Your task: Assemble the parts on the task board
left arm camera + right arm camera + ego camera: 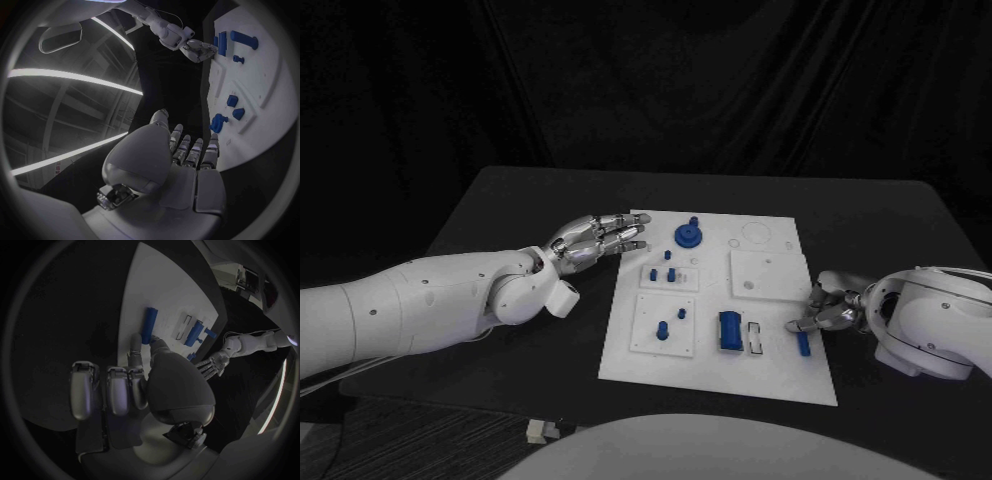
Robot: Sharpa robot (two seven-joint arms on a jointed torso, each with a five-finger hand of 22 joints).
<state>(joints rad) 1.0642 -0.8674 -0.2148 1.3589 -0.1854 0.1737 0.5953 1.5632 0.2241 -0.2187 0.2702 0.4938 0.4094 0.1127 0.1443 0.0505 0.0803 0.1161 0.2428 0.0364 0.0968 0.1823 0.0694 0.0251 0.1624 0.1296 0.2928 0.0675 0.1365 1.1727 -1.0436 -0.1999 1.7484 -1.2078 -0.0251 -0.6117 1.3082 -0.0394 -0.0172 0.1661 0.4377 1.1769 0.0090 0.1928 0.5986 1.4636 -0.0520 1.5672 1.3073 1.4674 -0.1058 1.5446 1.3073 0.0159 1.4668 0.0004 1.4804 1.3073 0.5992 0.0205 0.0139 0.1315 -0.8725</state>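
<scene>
Head view: you will find the task board (769,375) lying flat in the middle of the black table (516,200), with the right hand (828,308) at its right edge, beside a slim blue bar (802,343) that lies on the white surface near the board's front right corner. In the right wrist view the same blue bar (149,325) lies just ahead of the fingers (134,344), and two fingertips appear to touch or nearly touch its near end; you cannot tell from these pictures whether the bar is actually pinched. Treat the part as light, rigid and smooth, probably moulded plastic: expect it to slide on the plate if pushed and to slip from a shallow grip. Take hold across its narrow width, near mid-length, so that it does not swing. Its long axis runs front to back along the board, roughly parallel to the right edge, and it lies flat rather than upright. A wider blue block (731,331) rests in a recess to its left, with the same orientation. The left hand (596,238) hovers at the board's far left corner, fingers extended and apart, holding nothing; a round blue part (688,235) stands close beside its fingertips, not touched.
</scene>
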